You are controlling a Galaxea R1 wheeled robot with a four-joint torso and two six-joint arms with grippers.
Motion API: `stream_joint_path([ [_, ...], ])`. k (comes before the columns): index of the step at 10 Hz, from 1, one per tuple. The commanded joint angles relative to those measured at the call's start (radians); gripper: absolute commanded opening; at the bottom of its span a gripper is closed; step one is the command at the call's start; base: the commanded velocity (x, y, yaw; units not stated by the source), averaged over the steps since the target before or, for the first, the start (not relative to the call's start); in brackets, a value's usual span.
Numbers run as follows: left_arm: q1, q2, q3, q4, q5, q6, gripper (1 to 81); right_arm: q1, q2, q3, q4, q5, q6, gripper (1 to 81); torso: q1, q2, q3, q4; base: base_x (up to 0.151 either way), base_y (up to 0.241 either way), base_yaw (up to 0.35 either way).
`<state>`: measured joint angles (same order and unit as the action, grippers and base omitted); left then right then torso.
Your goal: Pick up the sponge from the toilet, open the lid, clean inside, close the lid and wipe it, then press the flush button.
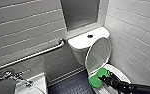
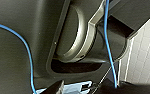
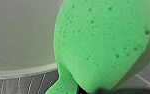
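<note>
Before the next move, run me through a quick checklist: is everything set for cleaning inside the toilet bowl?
1. Sponge held: ok. The sponge sits at the tip of the right gripper.
2. Lid open: ok. The lid stands raised in front of the tank.
3. Sponge at the bowl: ok. It hangs by the rim of the toilet.
4. Sponge touching the inside surface: cannot tell.
5. Flush button free: ok. Nothing lies on it.
</note>
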<state>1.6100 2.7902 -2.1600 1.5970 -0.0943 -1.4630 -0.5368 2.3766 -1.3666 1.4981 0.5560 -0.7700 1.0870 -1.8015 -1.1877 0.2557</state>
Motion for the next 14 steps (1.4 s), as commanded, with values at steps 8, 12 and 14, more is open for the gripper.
stream_joint_path([
  [8,0.032,-0.009,-0.003,0.001,0.022,-0.004,81.1,0.129,0.123,-0.255,0.028,-0.409,0.0,1.0,0.0,0.001,-0.067,0.0,0.0,0.0,0.0],
  [12,0.032,-0.007,-0.004,0.003,0.022,-0.002,81.1,-0.002,0.019,-0.028,-0.022,-0.228,-0.005,1.0,0.0,0.001,-0.067,0.0,0.0,0.0,0.0],
  [14,0.032,-0.006,-0.004,0.008,0.022,0.0,81.1,-0.056,-0.027,-0.002,-0.025,-0.22,-0.005,1.0,0.0,0.001,-0.067,0.0,0.0,0.0,0.0],
])
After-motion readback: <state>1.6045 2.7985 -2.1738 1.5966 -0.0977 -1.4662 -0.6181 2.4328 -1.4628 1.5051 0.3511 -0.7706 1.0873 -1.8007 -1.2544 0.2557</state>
